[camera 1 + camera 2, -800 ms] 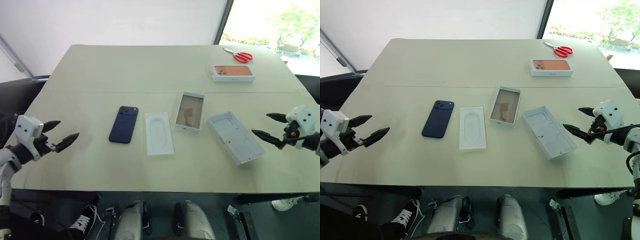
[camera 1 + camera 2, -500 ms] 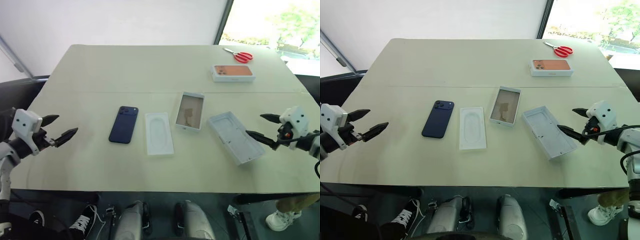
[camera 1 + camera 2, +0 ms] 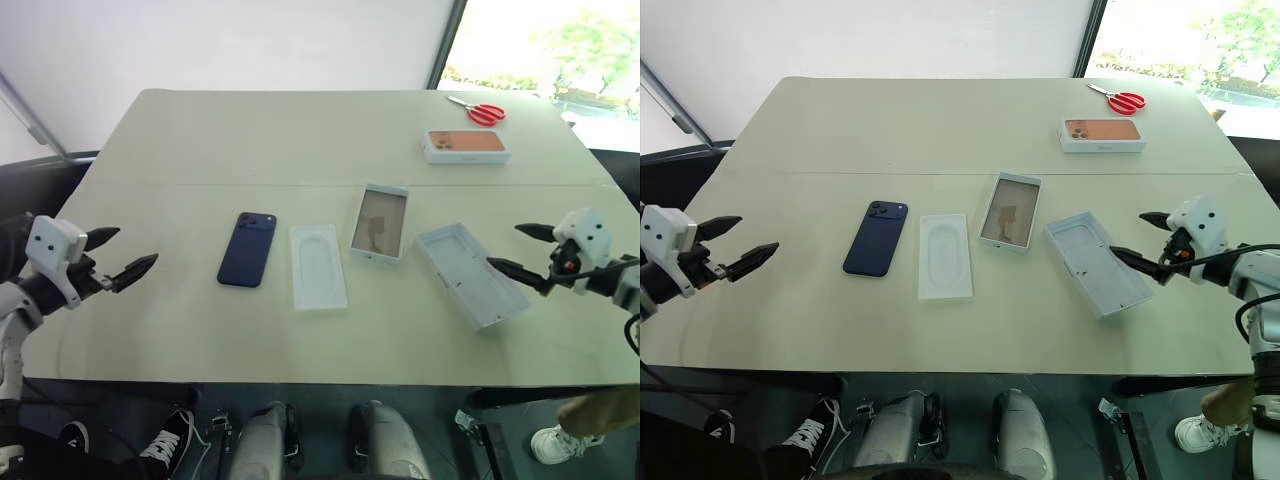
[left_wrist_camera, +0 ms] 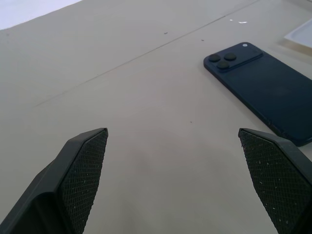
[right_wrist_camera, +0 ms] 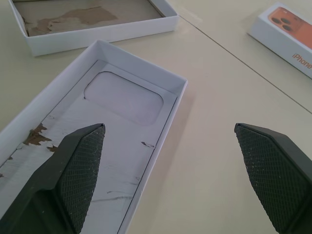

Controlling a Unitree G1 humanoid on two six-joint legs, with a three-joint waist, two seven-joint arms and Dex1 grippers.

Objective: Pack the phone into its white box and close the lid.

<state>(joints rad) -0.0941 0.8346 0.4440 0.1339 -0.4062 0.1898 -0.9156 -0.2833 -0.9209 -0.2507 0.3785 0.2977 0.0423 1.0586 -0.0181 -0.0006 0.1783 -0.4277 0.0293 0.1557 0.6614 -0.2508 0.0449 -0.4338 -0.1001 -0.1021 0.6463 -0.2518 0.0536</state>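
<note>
Beige counter (image 3: 200, 140), four items in a row across its middle. The phone (image 3: 247, 248) lies flat, back up, camera cluster at the far corner, outside any container. Just beside it, a flat white insert card (image 3: 318, 266) with a moulded oval recess. Next, the white box (image 3: 380, 222): shallow tray, brownish floor with patchy marks, nothing inside. Then the lid (image 3: 470, 273), inside facing up and angled across the counter; moulded white interior holds nothing, a few brown scuffs, possibly torn paper.

Far side: an orange-pictured phone box (image 3: 466, 145), closed, and red-handled scissors (image 3: 479, 110).

Left tool (image 3: 118, 258) hovers wide open near the counter's left edge, gripping nothing. Right tool (image 3: 522, 254) hovers wide open beside the lid, gripping nothing.
</note>
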